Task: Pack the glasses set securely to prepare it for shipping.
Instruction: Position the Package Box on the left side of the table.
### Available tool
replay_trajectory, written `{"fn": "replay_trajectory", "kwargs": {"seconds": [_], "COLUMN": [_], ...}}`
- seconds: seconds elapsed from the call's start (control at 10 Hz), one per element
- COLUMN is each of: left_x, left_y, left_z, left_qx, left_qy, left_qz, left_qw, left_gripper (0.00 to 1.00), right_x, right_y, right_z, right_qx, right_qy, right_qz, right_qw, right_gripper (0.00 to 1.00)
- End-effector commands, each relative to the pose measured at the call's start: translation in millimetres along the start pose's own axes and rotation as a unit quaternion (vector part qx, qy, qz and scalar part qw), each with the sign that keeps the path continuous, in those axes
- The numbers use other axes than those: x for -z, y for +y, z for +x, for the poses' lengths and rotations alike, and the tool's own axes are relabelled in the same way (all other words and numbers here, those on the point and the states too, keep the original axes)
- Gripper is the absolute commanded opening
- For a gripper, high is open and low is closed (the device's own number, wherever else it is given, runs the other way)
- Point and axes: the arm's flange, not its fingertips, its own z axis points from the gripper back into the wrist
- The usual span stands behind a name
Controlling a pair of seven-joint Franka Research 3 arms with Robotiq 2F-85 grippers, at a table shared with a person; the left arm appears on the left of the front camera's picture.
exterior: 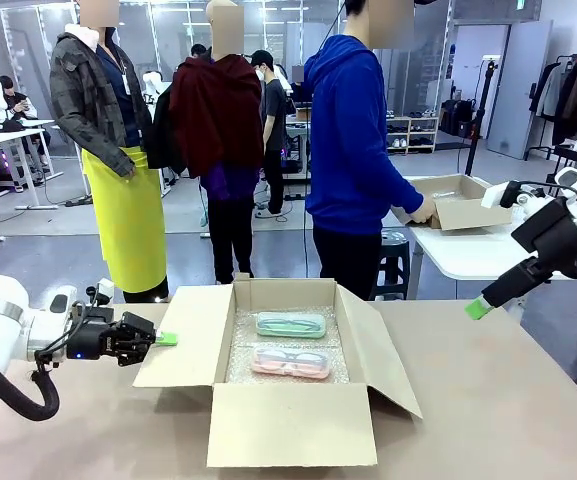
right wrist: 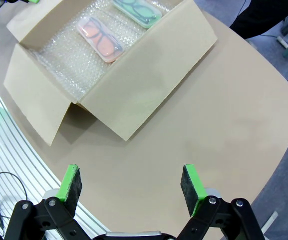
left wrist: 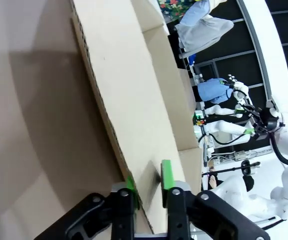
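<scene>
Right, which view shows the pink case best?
The right wrist view: the pink case appears large, unobstructed, with glasses visible through its lid. The front view shows it smaller, from farther off. In the left wrist view, I can't make it out.

Carton (exterior: 293, 425) rests on near table (exterior: 448, 350). Bubble wrap (exterior: 240, 350) lines its base. Two glasses cases lie on the wrap: case one (exterior: 291, 325) far, case two (exterior: 290, 363) near. Person (exterior: 353, 150) stands beyond the table's far edge.
</scene>
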Motion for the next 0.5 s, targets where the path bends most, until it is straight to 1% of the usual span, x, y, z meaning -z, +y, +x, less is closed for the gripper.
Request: {"fn": "replay_trajectory", "kwargs": {"seconds": [0.0, 0.2, 0.3, 0.4], "left_x": [-0.6, 4.1, 0.9, 0.9], "left_y": [-5.2, -3.9, -4.6, -4.6], "left_z": [-12.9, -13.4, -4.2, -4.2], "left_qx": [0.010, 0.013, -0.001, -0.001], "left_qy": [-0.006, -0.005, 0.003, 0.003], "left_qz": [-0.022, -0.016, -0.012, -0.012], "left_qw": [1.000, 1.000, 1.000, 1.000], "left_gripper": [0.00, 0.00, 0.01, 0.01], "right_x": [-0.1, -0.1, -0.1, -0.1], "right_y": [1.0, 1.0, 1.0, 1.0], "right_z": [0.0, 0.0, 0.0, 0.0], "right_qx": [0.004, 0.004, 0.004, 0.004], "right_qy": [0.002, 0.002, 0.002, 0.002], "right_qz": [-0.008, -0.008, -0.008, -0.008], "right_qw": [1.000, 1.000, 1.000, 1.000], "right_gripper": [1.00, 1.00, 1.00, 1.00]}}
